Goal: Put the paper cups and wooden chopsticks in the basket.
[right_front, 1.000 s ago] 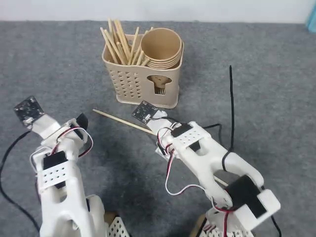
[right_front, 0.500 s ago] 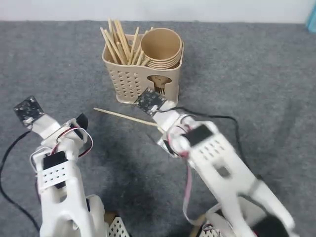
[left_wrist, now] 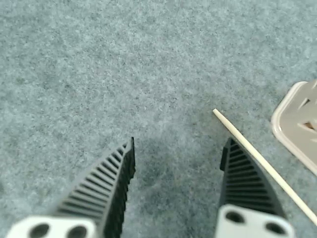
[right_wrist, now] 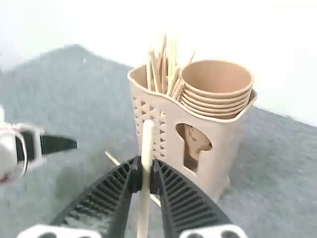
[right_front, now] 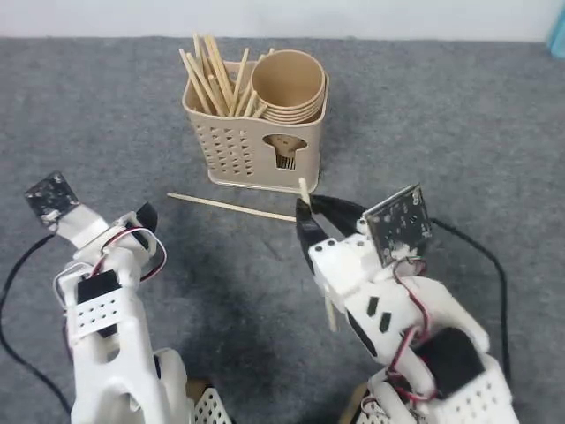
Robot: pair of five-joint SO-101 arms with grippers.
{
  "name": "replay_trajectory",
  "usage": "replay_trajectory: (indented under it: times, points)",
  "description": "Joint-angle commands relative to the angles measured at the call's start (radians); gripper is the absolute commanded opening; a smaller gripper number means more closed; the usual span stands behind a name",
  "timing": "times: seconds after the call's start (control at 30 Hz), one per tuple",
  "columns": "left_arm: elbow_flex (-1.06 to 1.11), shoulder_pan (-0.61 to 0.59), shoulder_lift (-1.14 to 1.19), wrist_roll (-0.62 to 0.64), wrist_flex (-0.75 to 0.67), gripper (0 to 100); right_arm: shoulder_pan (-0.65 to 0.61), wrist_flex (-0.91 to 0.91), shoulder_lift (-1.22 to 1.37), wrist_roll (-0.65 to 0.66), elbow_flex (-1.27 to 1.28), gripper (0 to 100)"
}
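The chopstick (right_wrist: 147,139) you were after is now off the table. Your right gripper (right_wrist: 144,171) is pinched narrow on it near its upper end, and the stick stands close to upright just in front of the basket (right_front: 238,150). A second ago that arm was low over the mat (right_front: 459,132) with its wrist turned down. It has since risen and rolled, so the stick's upper end now sits near the basket's front wall but below the rim.

To my eye the pick is done and the drop is what's left. You'll need more height before you go forward, or the tip will catch the wall.

Inside the basket, the cups (right_front: 291,110) are stacked in the right half and a bundle of sticks (right_front: 212,75) leans in the left half, so the held one belongs on the left.

One loose stick (right_front: 231,208) lies flat on the mat in front of the basket. It has swung a little since the lift.

Your left gripper (left_wrist: 180,143) hasn't moved. Its jaws are wide and empty, low over the mat, with the loose stick's far tip just beside one finger. That looks like your next pick.
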Motion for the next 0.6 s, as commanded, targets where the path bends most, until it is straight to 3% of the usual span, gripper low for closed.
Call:
replay_trajectory:
  times: [0.0, 0.13, 0.23, 0.57]
  points:
    - [-0.039, -0.008, -0.017, 0.012, -0.025, 26, 0.015, -0.275, -0.047, -0.035, 0.04, 0.6]
    - [-0.039, -0.008, -0.017, 0.012, -0.026, 26, 0.015, -0.607, 0.027, -0.028, 0.025, 0.6]
    - [-0.038, -0.008, -0.017, 0.012, -0.026, 26, 0.016, -0.759, 0.166, -0.028, -0.071, 0.6]
    - [-0.038, -0.008, -0.017, 0.012, -0.028, 26, 0.016, -0.837, 0.917, -0.028, -0.862, 0.6]
